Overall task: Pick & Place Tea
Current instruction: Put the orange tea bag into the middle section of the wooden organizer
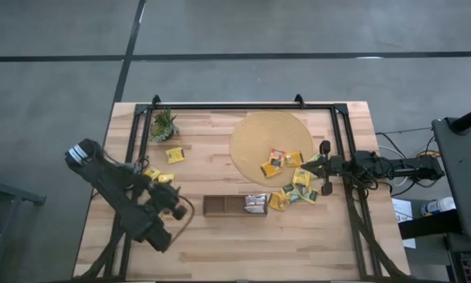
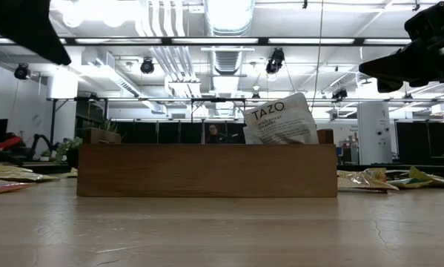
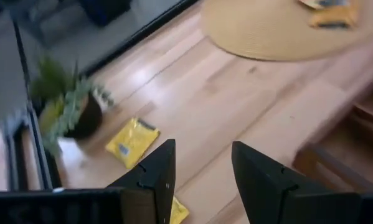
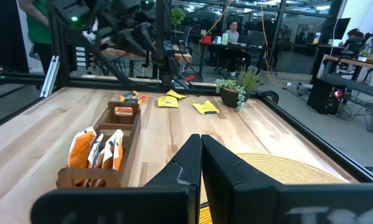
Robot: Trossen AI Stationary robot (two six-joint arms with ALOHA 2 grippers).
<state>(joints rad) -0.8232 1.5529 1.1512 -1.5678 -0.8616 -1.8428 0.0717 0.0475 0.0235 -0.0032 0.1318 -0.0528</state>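
High view, left gripper: hangs over the table's left part, beside the tray's empty end; jaws apart, nothing between them.
High view, tea: two yellow sachets lie just beyond the fingertips, toward the plant; a third lies farther that way.
High view, right gripper: fingers pressed together, empty, at the round mat's edge; a cluster of sachets lies just beside it.
Low view, tray: a Tazo sachet stands upright inside it.
Left wrist view: open fingers frame bare wood; yellow sachet lies ahead and to one side, its long axis oblique to the jaws.
Right wrist view: closed fingers point along the tray, which holds upright sachets.
Judgement: the left arm, held well above the table, is nearer the loose yellow sachets.
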